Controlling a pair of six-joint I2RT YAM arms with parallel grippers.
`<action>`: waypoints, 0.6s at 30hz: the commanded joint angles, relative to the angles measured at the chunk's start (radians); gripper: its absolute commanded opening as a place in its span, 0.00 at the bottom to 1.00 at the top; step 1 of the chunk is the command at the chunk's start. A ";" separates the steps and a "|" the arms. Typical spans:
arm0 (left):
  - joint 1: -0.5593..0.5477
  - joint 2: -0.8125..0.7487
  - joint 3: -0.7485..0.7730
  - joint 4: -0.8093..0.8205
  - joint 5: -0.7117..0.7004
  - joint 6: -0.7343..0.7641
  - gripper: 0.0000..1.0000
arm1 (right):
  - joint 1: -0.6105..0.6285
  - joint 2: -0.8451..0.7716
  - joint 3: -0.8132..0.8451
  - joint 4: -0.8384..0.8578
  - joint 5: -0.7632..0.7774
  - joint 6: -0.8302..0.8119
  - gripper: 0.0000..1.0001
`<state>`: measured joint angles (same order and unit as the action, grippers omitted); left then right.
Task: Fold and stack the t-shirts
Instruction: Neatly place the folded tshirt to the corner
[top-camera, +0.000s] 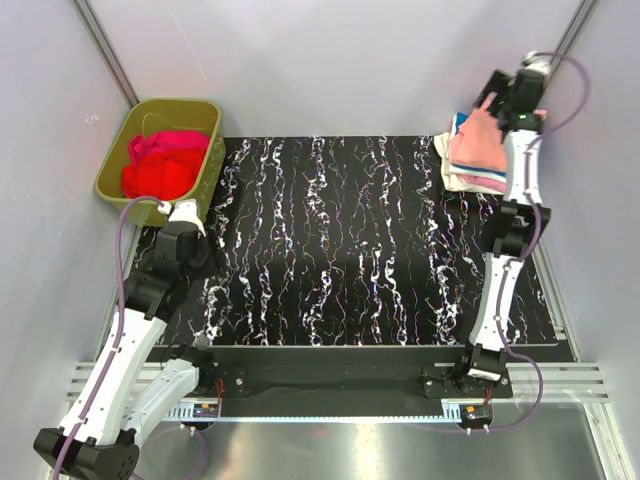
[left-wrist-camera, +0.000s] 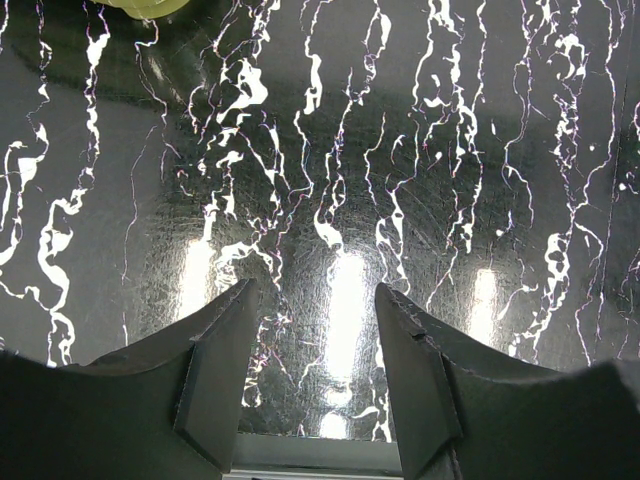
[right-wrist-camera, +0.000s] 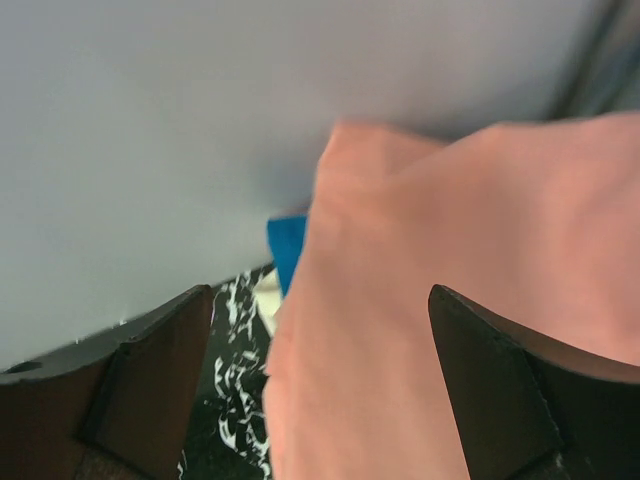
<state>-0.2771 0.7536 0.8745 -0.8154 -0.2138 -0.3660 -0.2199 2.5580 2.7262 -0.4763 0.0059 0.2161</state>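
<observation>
**Top external view:** the camera is looking down from above and behind the arm bases. It is taking in the whole black marbled table, with the olive-green tub at far left and the stack of t-shirts at far right.

**Left wrist view:** the camera is facing down onto the table at close range, past the left gripper. It is sharing a sliver of the tub with the top view.

**Right wrist view:** the camera is sitting very near the salmon-pink t-shirt topping that stack, which is showing blurred. It is looking past the right gripper and facing the grey wall.
</observation>
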 joint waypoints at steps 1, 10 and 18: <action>0.006 -0.013 0.003 0.032 -0.027 -0.001 0.56 | 0.047 0.027 0.012 0.054 0.018 -0.018 0.95; 0.007 -0.013 0.003 0.033 -0.029 -0.002 0.56 | 0.100 0.126 0.050 0.094 0.182 -0.078 0.85; 0.009 -0.010 0.003 0.033 -0.029 -0.001 0.56 | 0.108 0.157 0.050 0.126 0.272 -0.155 0.64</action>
<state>-0.2741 0.7536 0.8745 -0.8154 -0.2169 -0.3660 -0.1196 2.6984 2.7289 -0.4061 0.2039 0.1204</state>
